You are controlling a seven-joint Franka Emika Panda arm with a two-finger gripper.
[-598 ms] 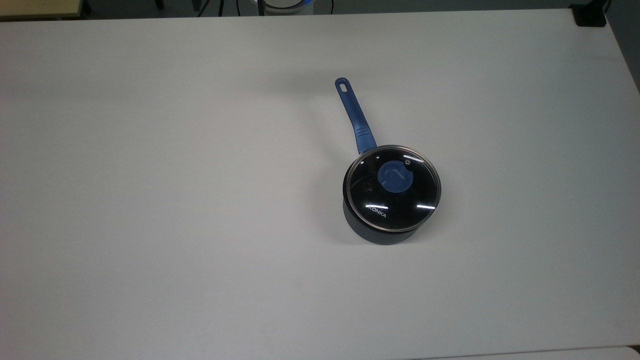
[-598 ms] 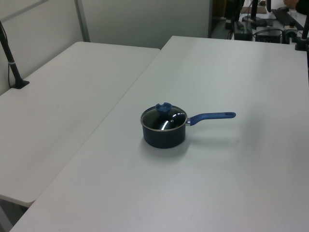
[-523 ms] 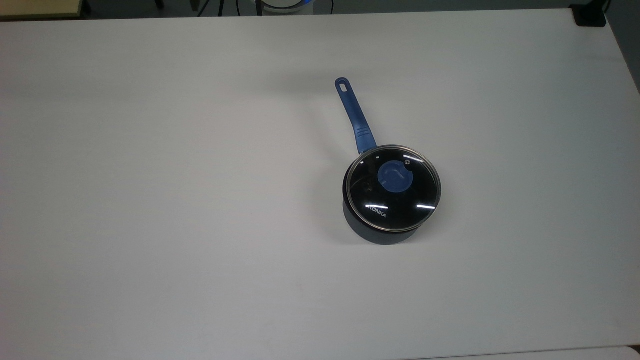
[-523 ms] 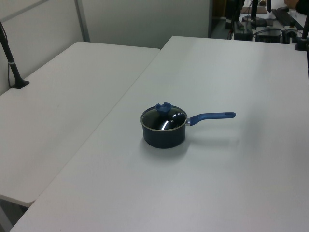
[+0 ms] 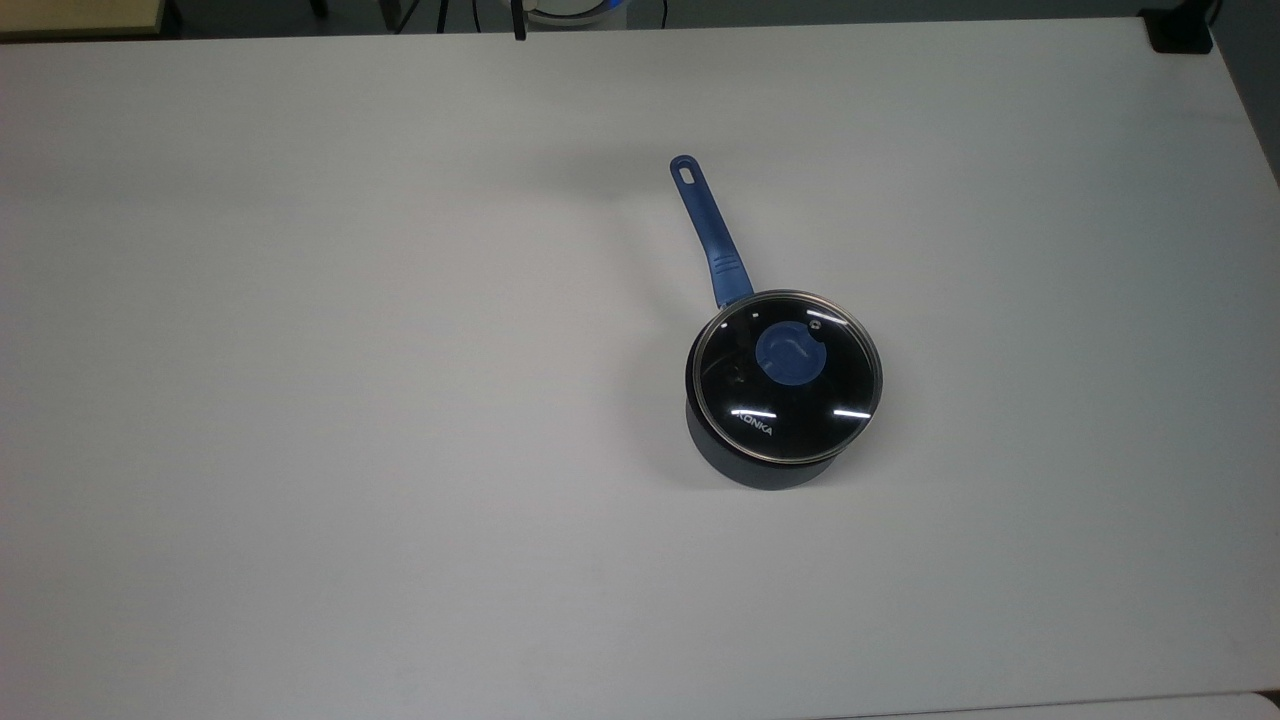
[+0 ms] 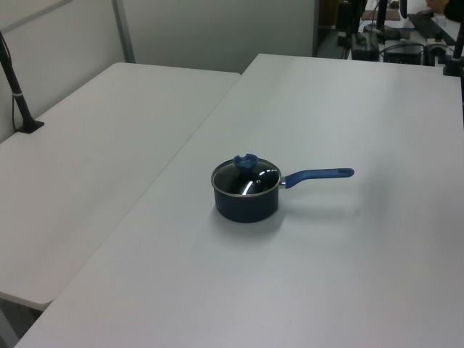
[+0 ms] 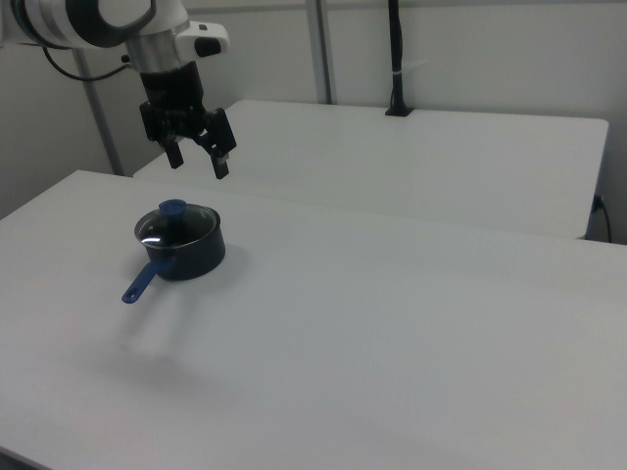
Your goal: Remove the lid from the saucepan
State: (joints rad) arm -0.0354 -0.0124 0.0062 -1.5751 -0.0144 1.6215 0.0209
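Note:
The dark saucepan point(image 5: 742, 466) stands right of centre on the white table point(image 5: 300, 400), its blue handle point(image 5: 711, 230) pointing toward the top view's upper edge. The glass lid point(image 5: 800, 410) with its blue knob point(image 5: 790, 355) sits closed on the pan. The left view has the saucepan point(image 6: 246, 206) mid-table with the lid point(image 6: 250, 181) on it. In the right view my gripper point(image 7: 199, 164) hangs open high above the table, well off the saucepan point(image 7: 193, 259) and lid point(image 7: 178, 228) on the handle side, clear of the knob point(image 7: 173, 208), holding nothing.
A second white table point(image 6: 87, 167) adjoins on the left view's left, with a black clamped post point(image 6: 18, 94) at its far side. A black block point(image 5: 1180, 30) sits at the table's corner in the top view's upper right. Equipment stands beyond the far edge.

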